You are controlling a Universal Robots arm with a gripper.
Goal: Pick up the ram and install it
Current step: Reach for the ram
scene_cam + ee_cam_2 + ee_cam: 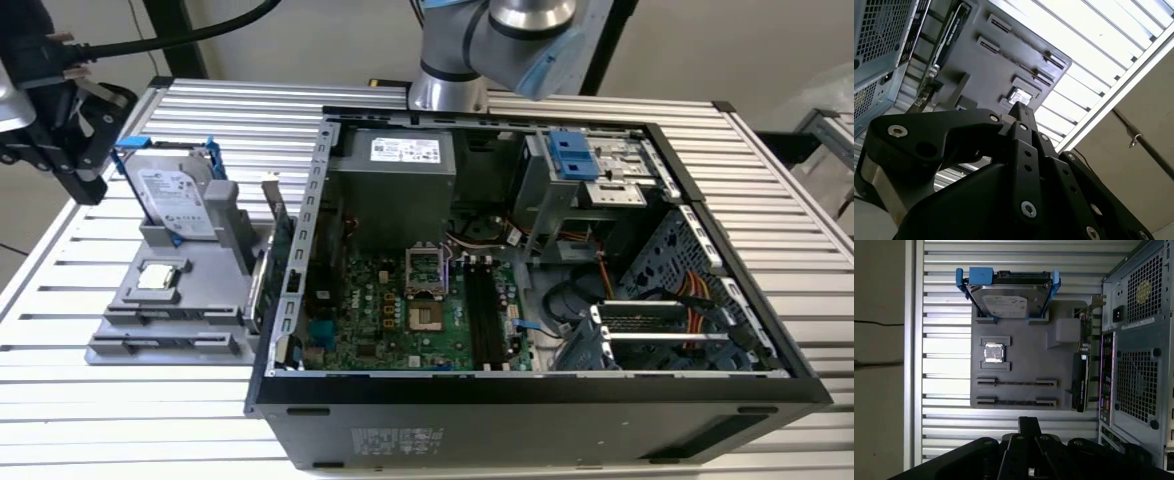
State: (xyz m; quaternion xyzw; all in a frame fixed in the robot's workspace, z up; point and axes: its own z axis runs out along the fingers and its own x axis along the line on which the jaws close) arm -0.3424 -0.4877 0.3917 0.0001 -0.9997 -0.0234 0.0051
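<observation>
Exterior view, from its left: the black two-finger gripper (80,175) hangs over the ribbed aluminium table (80,430), just off the grey moulded parts holder (120,350). Both wrist views show its fingers pressed together with nothing between them.

On the holder, the silver hard drive in its blue-handled bracket (171,195) stands upright. The small square silver processor chip (160,278) lies flat in its pocket. Each seat evidently fixes a part so it can be taken from above. The holder's two long grooves each hold a thin dark ram stick.

The ram (1079,382) I judge to be one of these thin dark sticks seen in the first wrist view. It stands on edge in its long groove, well apart from the fingers, with its top edge offered upward.

Rightmost, the black open computer case (534,400) lies on its side, so the green motherboard (387,320) faces up for access. By my reading, installation is not yet done.
</observation>
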